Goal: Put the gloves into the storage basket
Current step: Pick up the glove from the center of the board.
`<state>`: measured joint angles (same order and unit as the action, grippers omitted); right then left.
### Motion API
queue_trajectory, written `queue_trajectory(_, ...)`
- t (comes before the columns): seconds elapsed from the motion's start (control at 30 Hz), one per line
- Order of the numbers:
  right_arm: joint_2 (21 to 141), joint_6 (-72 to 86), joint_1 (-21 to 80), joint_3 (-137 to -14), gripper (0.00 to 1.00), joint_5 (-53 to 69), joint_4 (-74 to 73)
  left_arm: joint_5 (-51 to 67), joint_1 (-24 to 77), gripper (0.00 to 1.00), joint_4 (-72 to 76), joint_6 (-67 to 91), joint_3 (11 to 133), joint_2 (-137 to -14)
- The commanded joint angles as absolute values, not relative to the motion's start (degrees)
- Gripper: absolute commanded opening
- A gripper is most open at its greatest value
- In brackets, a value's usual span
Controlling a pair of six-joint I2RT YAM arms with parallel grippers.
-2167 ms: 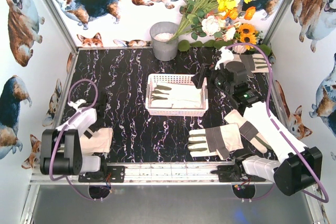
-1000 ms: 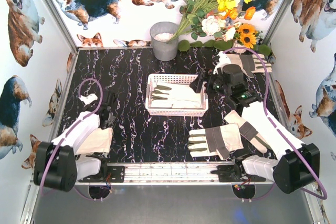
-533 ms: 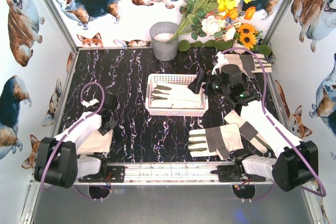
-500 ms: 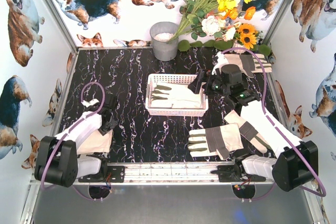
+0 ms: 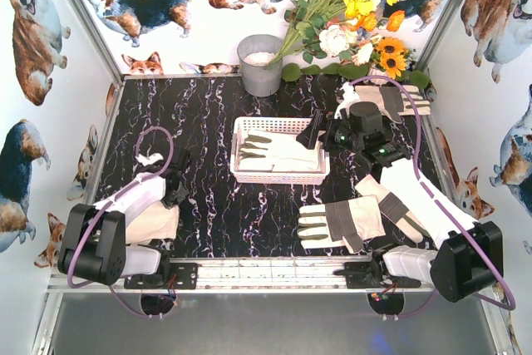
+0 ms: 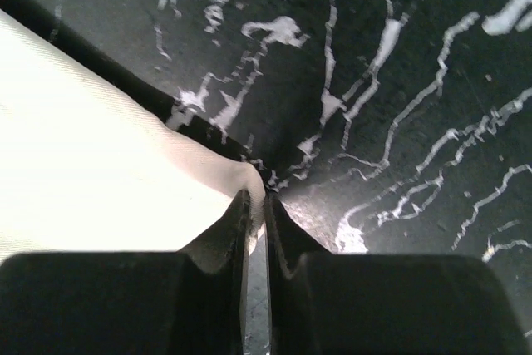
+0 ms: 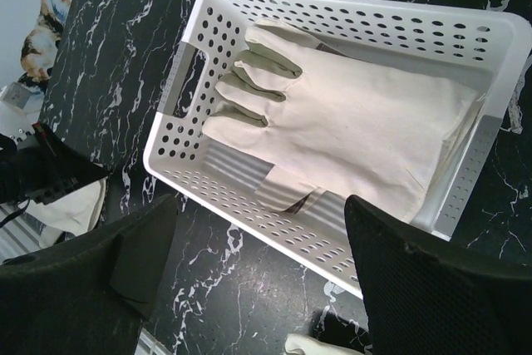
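Left hand (image 6: pixel 256 205) low on the worktop (image 5: pixel 199 122), fingers (image 6: pixel 237 230) pinched almost together on the pale cloth edge of the near-left glove (image 6: pixel 91 164), well to the left of the storage basket (image 5: pixel 280 179) and nearer than it. Right hand (image 7: pixel 259 205) spread wide, gripping nothing, above the basket's right end. Below it, inside the basket, cream glove (image 7: pixel 349 130) lying flat, fingertips toward the left end. Nearer than the basket and to its right, grey-patched glove (image 5: pixel 341 222) flat on the worktop, with a second glove (image 5: pixel 384 197) just beside it, partly under the right arm. Behind and right of the basket, far glove (image 5: pixel 391 101) by the flowers (image 5: pixel 345 6). Grey bucket (image 5: pixel 260 64) behind the basket.
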<state>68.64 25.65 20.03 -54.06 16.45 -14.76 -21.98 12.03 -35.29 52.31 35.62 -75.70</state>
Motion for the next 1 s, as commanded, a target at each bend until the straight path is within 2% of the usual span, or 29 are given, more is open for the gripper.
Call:
queue_trajectory(0.0, 69.1, 25.8, 20.0, -54.6, 0.83, 16.9, -10.9, -18.0, 15.7, 0.0, -35.1, 50.7, 36.6, -76.5)
queue_trajectory(0.17, 69.6, 26.0, 20.0, -55.1, 0.83, 16.8, -11.2, -14.8, 17.8, 0.0, -35.1, 49.8, 42.5, -70.2)
queue_trajectory(0.4, 70.9, 26.9, 20.0, -55.9, 0.83, 18.0, -10.6, -15.0, 17.3, 0.0, -35.8, 47.9, 59.4, -65.2)
queue_trajectory(0.5, 71.1, 27.4, 20.0, -55.9, 0.83, 18.6, -10.3, -15.4, 17.2, 0.0, -33.7, 49.3, 61.7, -62.9)
queue_trajectory(0.73, 71.2, 27.3, 20.0, -55.6, 0.83, 18.9, -10.6, -16.2, 14.1, 0.0, -27.3, 57.9, 44.5, -50.1)
queue_trajectory(0.8, 71.2, 26.8, 20.0, -55.8, 0.83, 19.0, -11.1, -16.7, 13.5, 0.0, -30.6, 61.3, 37.9, -46.6)
queue_trajectory(0.97, 71.1, 26.7, 20.0, -55.4, 0.83, 19.4, -10.7, -20.9, 12.3, 0.0, -43.8, 70.5, 31.6, -39.9)
